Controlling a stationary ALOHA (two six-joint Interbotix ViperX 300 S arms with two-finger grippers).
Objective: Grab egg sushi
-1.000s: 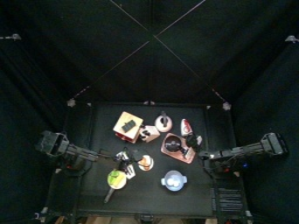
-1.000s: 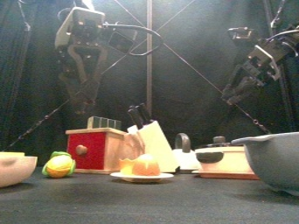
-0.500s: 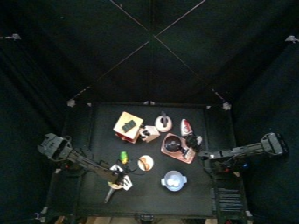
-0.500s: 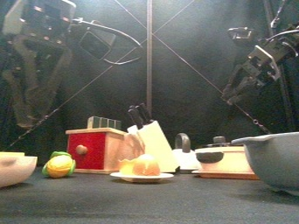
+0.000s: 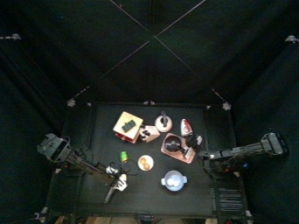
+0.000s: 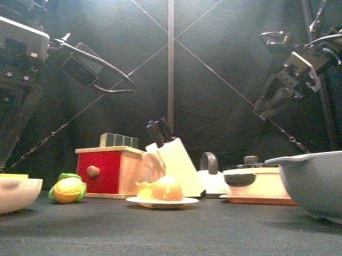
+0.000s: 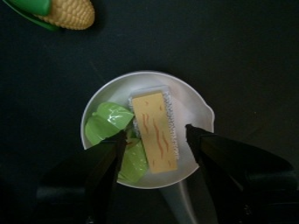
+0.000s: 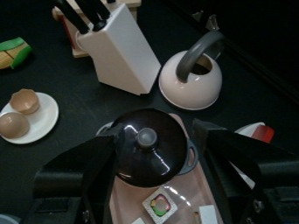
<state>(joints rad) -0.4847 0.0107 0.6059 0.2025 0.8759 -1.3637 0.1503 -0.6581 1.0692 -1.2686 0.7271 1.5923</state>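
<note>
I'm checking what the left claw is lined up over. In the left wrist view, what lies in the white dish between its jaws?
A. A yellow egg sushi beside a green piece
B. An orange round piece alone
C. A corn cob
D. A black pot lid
A: the left wrist view shows the egg sushi, a yellow slab, lying beside a green piece in the white dish, with the left claw open above it.

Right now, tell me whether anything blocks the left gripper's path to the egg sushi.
Nothing visible does. The left gripper hangs over the white plate with its jaws open, and the egg sushi lies uncovered below. A green piece sits close beside it on the plate and may crowd one jaw.
</note>
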